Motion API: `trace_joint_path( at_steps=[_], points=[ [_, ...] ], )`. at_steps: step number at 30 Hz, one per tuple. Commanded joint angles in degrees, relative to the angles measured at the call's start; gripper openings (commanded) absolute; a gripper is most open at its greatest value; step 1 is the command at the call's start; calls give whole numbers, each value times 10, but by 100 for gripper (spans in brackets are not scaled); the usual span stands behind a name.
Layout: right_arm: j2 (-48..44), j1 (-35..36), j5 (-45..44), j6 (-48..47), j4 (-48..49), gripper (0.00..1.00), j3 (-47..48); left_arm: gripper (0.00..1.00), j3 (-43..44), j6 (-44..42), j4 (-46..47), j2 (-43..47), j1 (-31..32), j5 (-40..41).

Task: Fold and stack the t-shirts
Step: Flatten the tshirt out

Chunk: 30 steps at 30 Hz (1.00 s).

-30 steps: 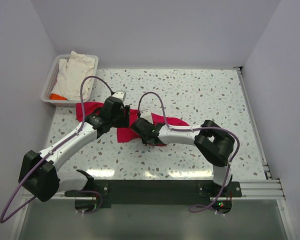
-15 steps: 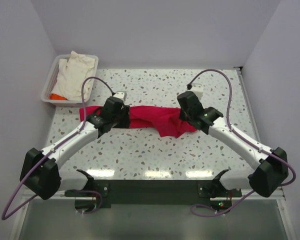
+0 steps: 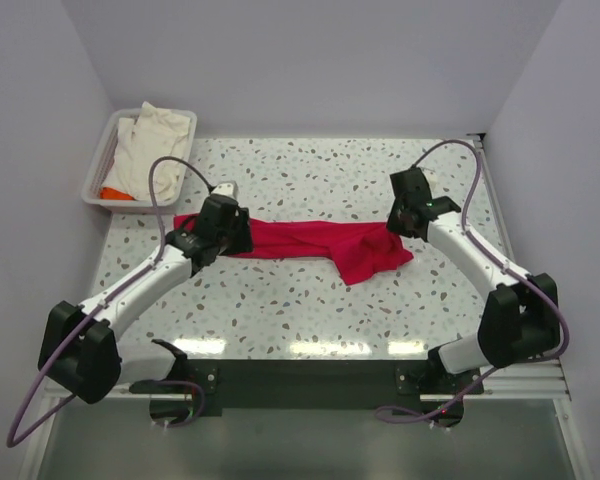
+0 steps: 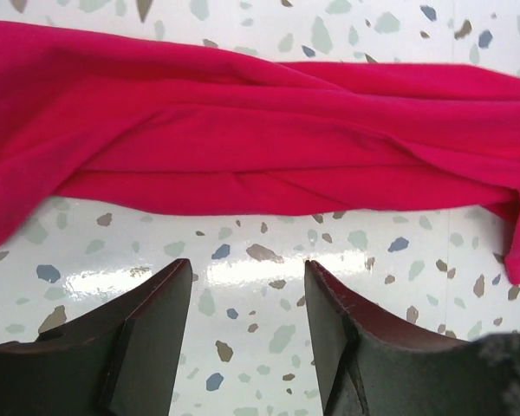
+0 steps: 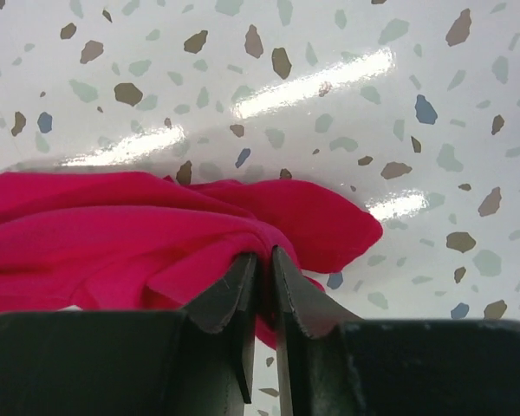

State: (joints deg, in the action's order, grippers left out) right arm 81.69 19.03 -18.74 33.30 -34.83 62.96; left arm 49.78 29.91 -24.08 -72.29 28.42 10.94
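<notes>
The crimson-red t-shirt [image 3: 310,242] lies stretched in a long bunched band across the middle of the speckled table. My left gripper [image 3: 223,228] is open and empty just near of the shirt's left end; the red cloth [image 4: 243,139] lies beyond its fingertips [image 4: 175,282]. My right gripper [image 3: 398,222] is shut on the shirt's right end, with red cloth [image 5: 139,243] pinched between its jaws. The cream-white t-shirt [image 3: 150,145] lies crumpled in the tray, with a bit of orange fabric [image 3: 115,193] under it.
The white plastic tray [image 3: 98,160] sits at the table's far left corner. Grey walls close in the table on the left, back and right. A metal rail [image 3: 505,250] runs along the right edge.
My right gripper has pulled the shirt's right end rightward, stretching it out. My left gripper still hangs open over the left end.
</notes>
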Motion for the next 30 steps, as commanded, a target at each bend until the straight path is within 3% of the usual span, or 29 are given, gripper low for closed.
trace_joint_path(
  at_steps=[1,7,15,30],
  points=[
    [24,-15,34,-10,20,16,42,61,20,25,7,7,-40,23],
    [72,-62,79,-7,36,11,82,61,7,56,9,-26,-132,11],
    [84,-63,125,-4,73,8,66,59,-31,112,-4,-43,-200,95],
    [71,-63,153,-10,87,7,53,54,-14,153,-4,-153,-217,125]
  ],
)
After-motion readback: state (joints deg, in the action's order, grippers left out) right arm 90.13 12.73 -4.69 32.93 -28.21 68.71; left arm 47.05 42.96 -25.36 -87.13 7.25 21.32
